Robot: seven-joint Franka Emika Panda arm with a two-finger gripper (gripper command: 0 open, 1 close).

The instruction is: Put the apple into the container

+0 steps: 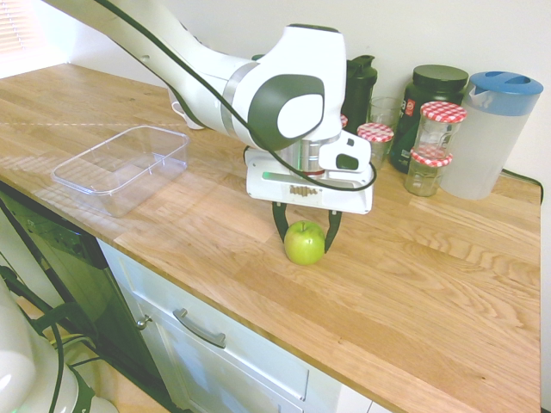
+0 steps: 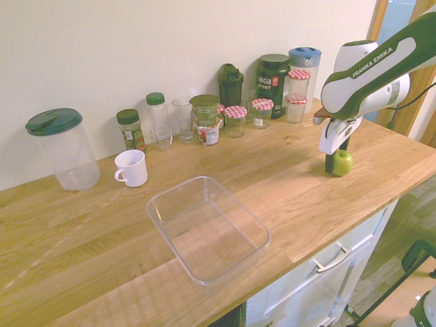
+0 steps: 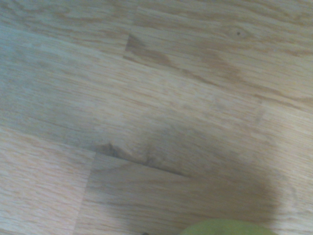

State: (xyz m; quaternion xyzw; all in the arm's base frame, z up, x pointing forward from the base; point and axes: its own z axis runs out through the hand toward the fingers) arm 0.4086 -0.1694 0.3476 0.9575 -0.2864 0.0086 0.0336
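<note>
The small green apple [image 1: 304, 243] sits on the wooden counter near its front edge, and it also shows as apple [image 2: 342, 163] at the right in the second exterior view. My gripper [image 1: 306, 231] stands straight over it with one dark finger on each side, shut on the apple. A green sliver of the apple [image 3: 226, 228] shows in the wrist view. The container [image 1: 86, 176], a shallow clear plastic tub, lies empty on the counter well away from the apple; it shows as container [image 2: 161, 208] near the counter's front edge.
Along the wall stand glass jars with red-checked lids [image 1: 439, 129], a white pitcher with a blue lid [image 1: 492, 133], dark bottles [image 2: 272, 78], a white mug [image 2: 131, 167] and a large clear canister [image 2: 61, 150]. Bare wood [image 2: 293, 184] lies between apple and container.
</note>
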